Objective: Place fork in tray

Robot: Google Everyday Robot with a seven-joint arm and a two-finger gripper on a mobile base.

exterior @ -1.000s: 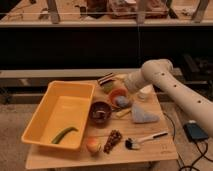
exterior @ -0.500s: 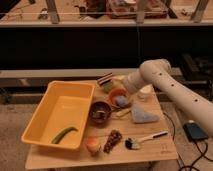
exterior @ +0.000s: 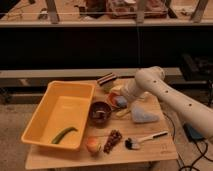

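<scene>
The yellow tray (exterior: 37,116) takes up the left half of the table, with a green pod (exterior: 64,134) lying on its floor. To its right is a brown bowl (exterior: 100,112); a slim pale piece lying across it looks like the fork (exterior: 101,114). My white arm reaches in from the right. Its gripper (exterior: 116,96) hangs low over the table's back middle, just behind and to the right of the brown bowl, above an orange bowl (exterior: 119,102). The gripper is open and holds nothing.
A blue cloth (exterior: 142,116) lies right of the bowls, with a stubby yellowish utensil (exterior: 122,113) beside it. Along the front edge are a white-handled brush (exterior: 146,138), a dark cluster (exterior: 114,140) and a peach-coloured fruit (exterior: 92,145). A striped packet (exterior: 106,79) sits at the back.
</scene>
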